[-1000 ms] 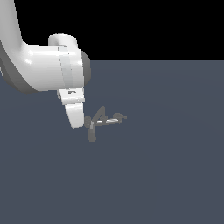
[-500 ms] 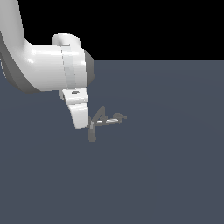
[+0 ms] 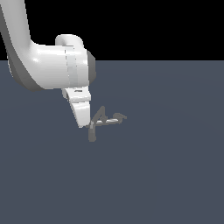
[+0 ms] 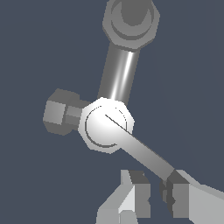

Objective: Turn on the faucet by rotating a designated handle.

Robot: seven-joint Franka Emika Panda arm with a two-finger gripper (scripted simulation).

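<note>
1. One gripper (image 3: 86, 122) hangs at the exterior view's left of the faucet (image 3: 104, 121), low over the floor.
2. Its fingers (image 4: 139, 192) stand narrowly apart, holding nothing.
3. Seen from the wrist, the handle (image 4: 144, 154) runs straight from the pale hub toward the gap between the fingers, its tip at one finger's pad, so a sideways push should turn it.

White Panda arm (image 3: 48, 65) reaching in from exterior view's left, wrist angling down. Gripper (image 3: 83, 117) hanging just beside faucet (image 3: 104, 121), at its exterior-view-left end; finger gap hiding from this angle. Faucet sitting on dark grey floor (image 3: 166, 166), spout (image 3: 92, 133) pointing down-frame.
</note>
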